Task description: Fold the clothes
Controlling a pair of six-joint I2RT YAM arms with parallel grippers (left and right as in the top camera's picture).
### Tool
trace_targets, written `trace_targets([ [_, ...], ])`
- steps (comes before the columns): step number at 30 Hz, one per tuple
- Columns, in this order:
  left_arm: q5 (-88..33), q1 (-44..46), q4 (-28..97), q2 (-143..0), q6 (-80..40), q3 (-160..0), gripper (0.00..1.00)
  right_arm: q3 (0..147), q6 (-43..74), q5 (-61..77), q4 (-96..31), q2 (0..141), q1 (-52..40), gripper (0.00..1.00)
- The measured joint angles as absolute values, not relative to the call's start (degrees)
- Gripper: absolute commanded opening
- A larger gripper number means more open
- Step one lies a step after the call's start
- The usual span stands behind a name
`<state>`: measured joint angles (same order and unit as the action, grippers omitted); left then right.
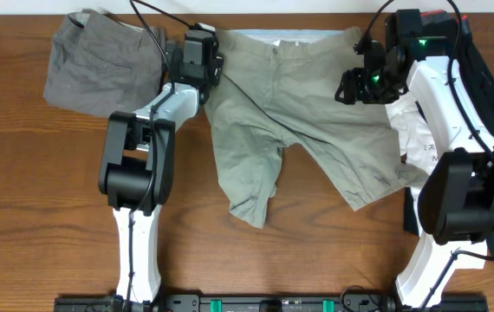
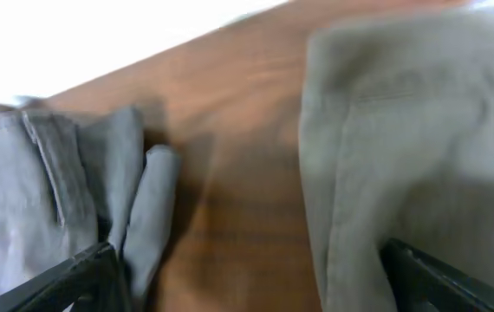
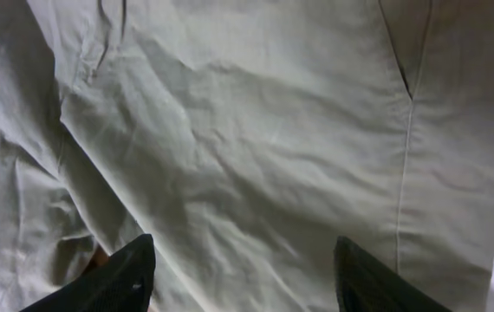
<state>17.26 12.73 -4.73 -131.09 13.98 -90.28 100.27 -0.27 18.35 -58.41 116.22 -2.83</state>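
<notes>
Left gripper (image 2: 256,276): jaws released and spread wide, gripping nothing. Bare table (image 2: 230,199) lies between them. The darker grey-brown shorts (image 2: 48,191) bunch up against one finger (image 2: 82,276), and the waist-side edge of the khaki shorts (image 2: 403,147) lies under and ahead of the other. Right gripper (image 3: 247,277): I see its jaws parted too, nothing pinched. Rumpled khaki cloth fills everything below and ahead of them, and a pocket seam runs ahead of one finger (image 3: 377,279). A strip of white cloth sits just outside that finger at the frame edge. From overhead, the khaki shorts are spread flat mid-table, waistband at the far edge, legs splayed toward me, the two grippers at opposite waist corners. Crowding in beyond the right jaws are a white T-shirt (image 1: 422,139) and a black garment (image 1: 490,95). The right arm covers most of both, and the T-shirt print is unreadable. The left wrist view is blurry, with its top corner washed out white. Both wrist views crop the fingers to their tips.
</notes>
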Motion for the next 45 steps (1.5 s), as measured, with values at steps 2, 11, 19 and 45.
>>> trace_targets([
  [2, 17.5, 13.7, 2.7, -128.1, 13.3, -90.4, 0.98, 100.3, -0.3, 18.2, -58.1, 116.2, -2.8, 0.64],
  [11, 6.0, 20.0, 44.9, -103.8, 5.1, -92.1, 0.97, 100.3, -0.3, 18.4, -58.0, 116.2, -2.9, 0.64],
  [19, -3.0, 17.9, 64.8, -100.9, 1.9, -92.3, 0.95, 100.3, -1.5, 22.0, -66.1, 116.2, -7.4, 0.66],
  [45, -5.2, 6.4, 62.5, -101.3, -6.9, -86.7, 0.95, 86.8, 8.4, 24.1, -56.9, 116.2, -33.5, 0.01],
])
